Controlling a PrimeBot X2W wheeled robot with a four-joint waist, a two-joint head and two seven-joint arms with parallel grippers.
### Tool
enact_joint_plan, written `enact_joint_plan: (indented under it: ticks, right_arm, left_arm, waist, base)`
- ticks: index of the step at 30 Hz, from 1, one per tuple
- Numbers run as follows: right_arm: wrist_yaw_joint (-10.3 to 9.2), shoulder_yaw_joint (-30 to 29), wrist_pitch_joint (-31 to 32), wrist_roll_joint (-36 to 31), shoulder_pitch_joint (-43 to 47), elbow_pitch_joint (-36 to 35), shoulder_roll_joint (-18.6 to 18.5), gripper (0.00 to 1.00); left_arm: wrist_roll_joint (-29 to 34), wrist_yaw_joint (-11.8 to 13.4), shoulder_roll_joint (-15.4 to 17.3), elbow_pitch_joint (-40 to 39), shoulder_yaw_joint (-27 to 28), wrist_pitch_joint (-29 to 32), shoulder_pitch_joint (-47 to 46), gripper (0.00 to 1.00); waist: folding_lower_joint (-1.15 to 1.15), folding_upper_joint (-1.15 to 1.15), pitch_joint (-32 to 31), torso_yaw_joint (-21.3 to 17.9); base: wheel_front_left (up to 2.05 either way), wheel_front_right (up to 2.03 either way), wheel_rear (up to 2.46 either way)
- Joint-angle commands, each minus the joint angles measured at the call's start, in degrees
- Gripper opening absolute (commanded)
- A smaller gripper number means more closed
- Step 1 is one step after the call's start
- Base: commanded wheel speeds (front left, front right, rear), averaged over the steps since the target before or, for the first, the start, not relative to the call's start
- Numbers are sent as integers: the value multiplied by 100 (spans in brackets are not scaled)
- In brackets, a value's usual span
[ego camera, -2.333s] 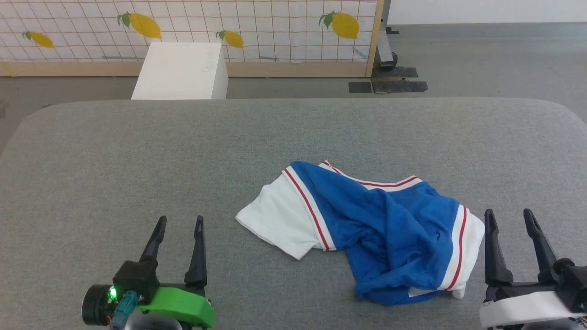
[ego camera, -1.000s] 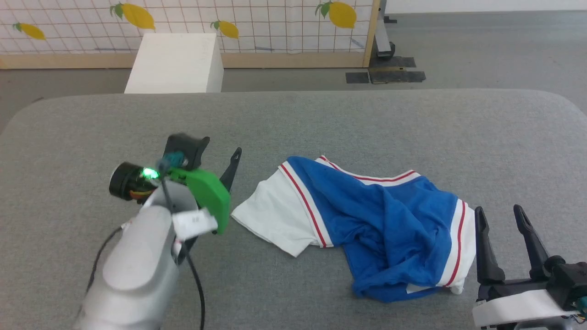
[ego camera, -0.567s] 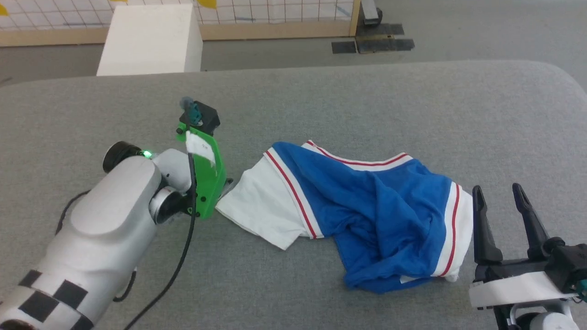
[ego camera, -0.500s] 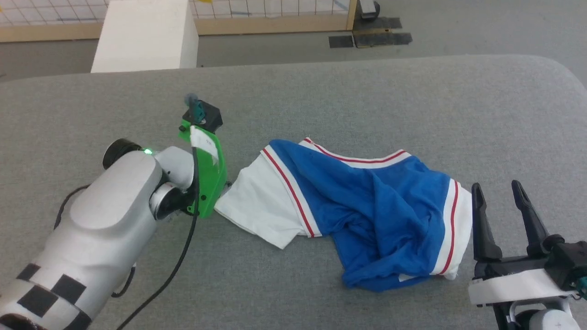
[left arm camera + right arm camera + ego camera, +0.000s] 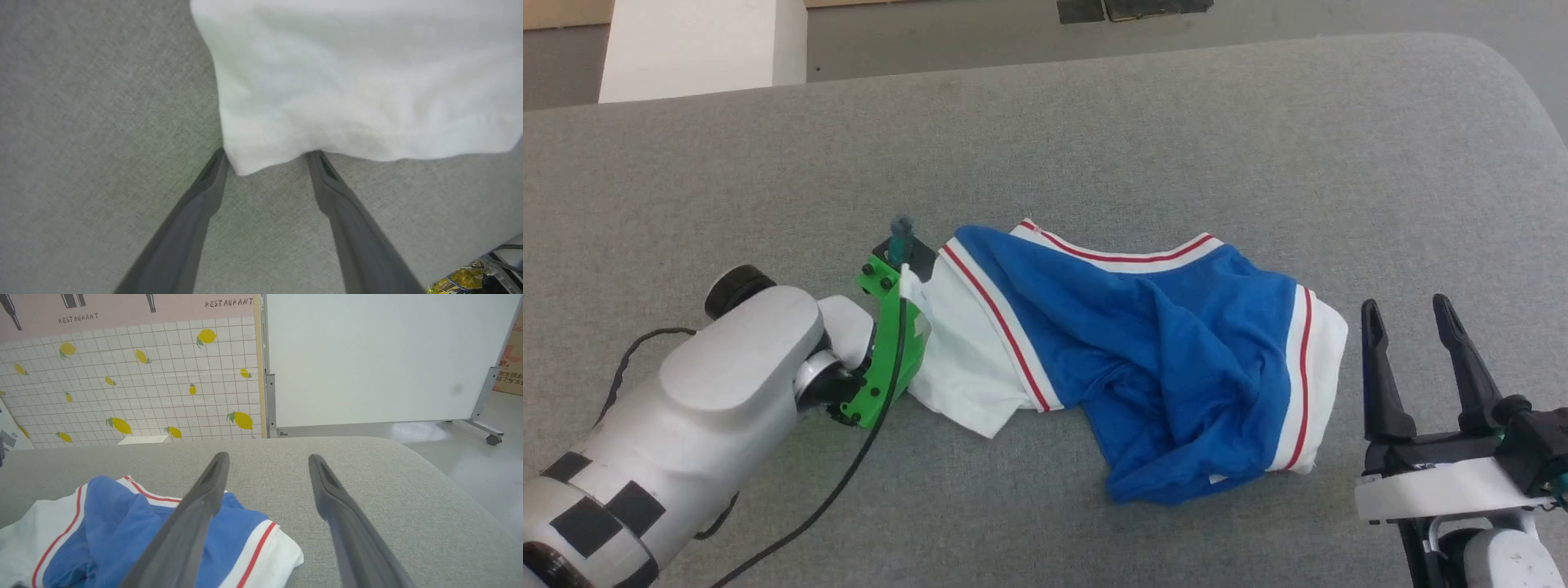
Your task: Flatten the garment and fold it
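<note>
- Lying crumpled near the middle of the grey table [image 5: 1094, 122], the garment [image 5: 1168, 351] has its blue body bunched, with one white sleeve at each end, so it needs spreading before any fold.
- The left gripper [image 5: 267, 157] sits low at the left sleeve [image 5: 347, 81], jaws wide apart with the hem corner between the tips, not clamped. I judge it is placed to pinch there.
- The right gripper [image 5: 1405, 304] stands open and empty just right of the garment.
- Count: one garment, two sleeves, two grippers, one white box [image 5: 698, 45] at far left.
</note>
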Motion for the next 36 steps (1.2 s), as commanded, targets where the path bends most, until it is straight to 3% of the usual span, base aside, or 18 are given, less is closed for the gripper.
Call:
enact_joint_plan:
  ticks: [1, 2, 3, 11, 17, 22, 28, 29, 30, 31, 32, 36]
  right_arm:
    - [-10, -20, -34, 23, -71, 5, 1, 100]
    - [-10, -25, -34, 20, -58, 22, 1, 100]
    - [-10, -17, -34, 11, -53, 36, 1, 100]
    - [-10, -2, -34, -12, 52, 81, 1, 100]
    - [-10, -84, -34, -24, 215, 60, 1, 100]
    - [-10, -68, -34, -35, 155, 45, 1, 100]
    - [-10, -92, -34, -113, 163, 45, 1, 100]
    - [-10, -104, -34, -119, 168, 52, 1, 100]
    - [-10, -123, -34, -130, 179, 64, 1, 100]
    - [-10, -137, -34, -147, 184, 77, 1, 100]
    - [-10, -162, -34, -285, 153, 84, 1, 100]
    - [-10, -242, -34, -579, -52, 6, 1, 100]
  left_arm:
    - [-60, -13, -29, 87, -109, -133, 57, 67]
    - [-114, -13, -49, 112, -149, -235, 52, 17]
    - [-162, -13, -56, 124, -187, -295, 45, 0]
    - [-769, -13, 290, -42, -209, -983, -5, 0]
    - [-1087, 5, 1075, -71, -39, -1297, 259, 0]
    - [-1136, 209, 1606, 207, -53, -1393, 677, 0]
    - [-1304, 399, 1676, 545, 17, -1697, 1083, 0]
    - [-1337, 426, 1627, 578, 66, -1815, 1107, 38]
    - [-1314, 444, 1563, 605, 98, -1997, 1124, 100]
    - [-1307, 439, 1505, 619, 123, -2139, 1144, 100]
    - [-1291, 418, 1357, 596, 294, -2798, 1183, 100]
    - [-1141, 547, 1373, 395, 602, -4030, 1282, 100]
  waist:
    - [-1, 0, -12, 13]
    - [-1, 0, -42, 46]
    - [-1, 0, -72, 73]
    - [-1, 0, -465, 307]
    - [-1, 0, -607, 563]
    - [-1, 0, -535, 571]
    - [-1, 0, -439, 551]
    - [-1, 0, -447, 558]
    - [-1, 0, -467, 574]
    - [-1, 0, -493, 592]
    - [-1, 0, -617, 673]
    - [-1, 0, -796, 778]
  base:
    - [0, 0, 0]
    - [0, 0, 0]
    - [0, 0, 0]
    - [0, 0, 0]
    - [0, 0, 0]
    - [0, 0, 0]
    - [0, 0, 0]
    - [0, 0, 0]
    - [0, 0, 0]
    - [0, 0, 0]
    - [0, 0, 0]
    - [0, 0, 0]
